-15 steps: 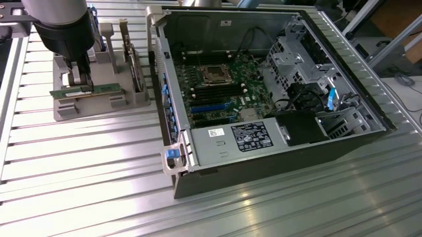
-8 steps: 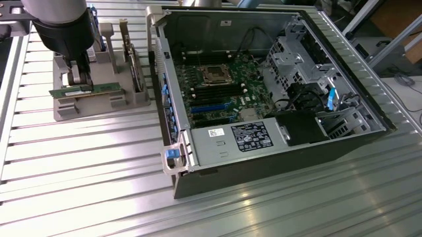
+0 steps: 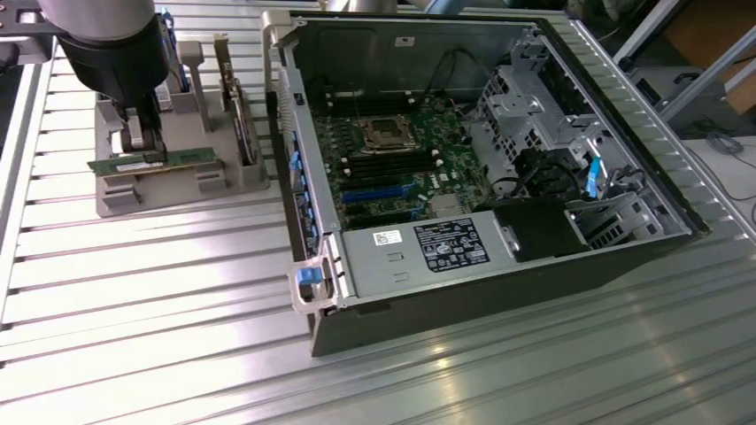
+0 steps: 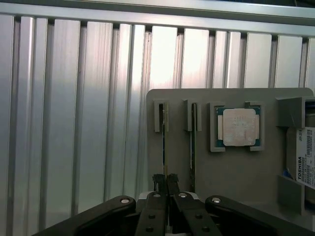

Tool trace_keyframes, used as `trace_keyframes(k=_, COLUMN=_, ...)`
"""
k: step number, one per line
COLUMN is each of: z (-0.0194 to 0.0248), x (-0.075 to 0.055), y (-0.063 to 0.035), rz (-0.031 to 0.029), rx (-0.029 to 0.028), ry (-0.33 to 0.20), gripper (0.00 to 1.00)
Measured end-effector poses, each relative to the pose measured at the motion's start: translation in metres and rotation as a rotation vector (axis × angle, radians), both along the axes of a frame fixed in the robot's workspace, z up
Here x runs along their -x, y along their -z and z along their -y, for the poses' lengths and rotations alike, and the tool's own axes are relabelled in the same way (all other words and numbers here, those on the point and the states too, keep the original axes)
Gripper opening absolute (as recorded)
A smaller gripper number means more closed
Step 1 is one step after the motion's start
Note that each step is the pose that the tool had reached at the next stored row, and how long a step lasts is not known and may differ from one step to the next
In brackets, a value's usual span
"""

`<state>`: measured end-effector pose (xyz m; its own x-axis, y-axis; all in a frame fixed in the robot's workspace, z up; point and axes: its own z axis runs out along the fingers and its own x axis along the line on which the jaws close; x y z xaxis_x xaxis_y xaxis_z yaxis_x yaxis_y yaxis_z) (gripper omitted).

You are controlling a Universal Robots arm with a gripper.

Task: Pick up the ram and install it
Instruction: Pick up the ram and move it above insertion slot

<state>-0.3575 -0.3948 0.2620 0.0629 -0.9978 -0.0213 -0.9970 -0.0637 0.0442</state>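
We are logging the claw (image 4: pixel 165 179) pinching one ram (image 4: pixel 164 142) in the grey holder (image 4: pixel 236 172); the drive label (image 4: pixel 307 155) nearby is reading TOSHIBA.

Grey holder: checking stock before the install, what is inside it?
The ram on edge between the gripper's closed jaws, a second stick, a processor chip, a hard drive. The jaws cover part of the ram.

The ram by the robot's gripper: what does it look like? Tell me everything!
The ram is a long, thin green board standing on edge in a slot of the grey holder, on the exterior view's left. The gripper is shut on it, one black finger on each side. A second stick stands beside it.
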Motion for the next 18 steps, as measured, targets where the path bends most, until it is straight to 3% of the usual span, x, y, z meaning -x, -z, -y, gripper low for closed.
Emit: trace_keyframes(k=18, z=0.0001, x=0.0, y=-0.0039, rz=0.0001, rx=0.0, ry=0.0, gripper=0.12)
